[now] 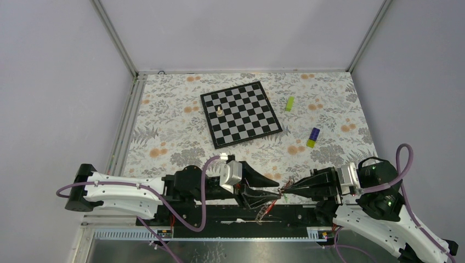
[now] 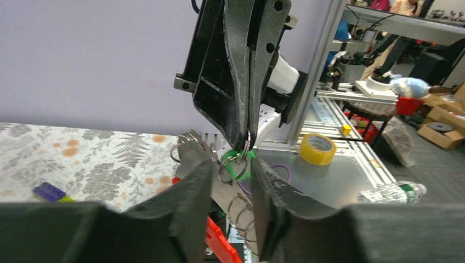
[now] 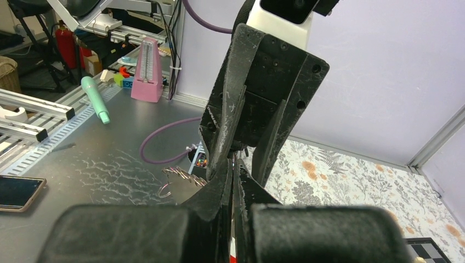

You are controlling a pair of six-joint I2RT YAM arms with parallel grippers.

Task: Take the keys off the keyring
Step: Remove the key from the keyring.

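Two grippers, tip to tip. Right gripper (image 1: 284,192) is pinched together on the keyring (image 2: 249,147). Left gripper (image 2: 233,169) has its jaws apart, straddling the keys (image 2: 241,161), which hang between its fingers just under the right's pinch. Red strap (image 2: 219,241) dangles below. Right is the one holding the keys.

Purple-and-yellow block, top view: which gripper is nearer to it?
Right. The right gripper lies toward the near edge from the purple-and-yellow block, its body almost straight below the block in this view. The left gripper reaches in from farther left.
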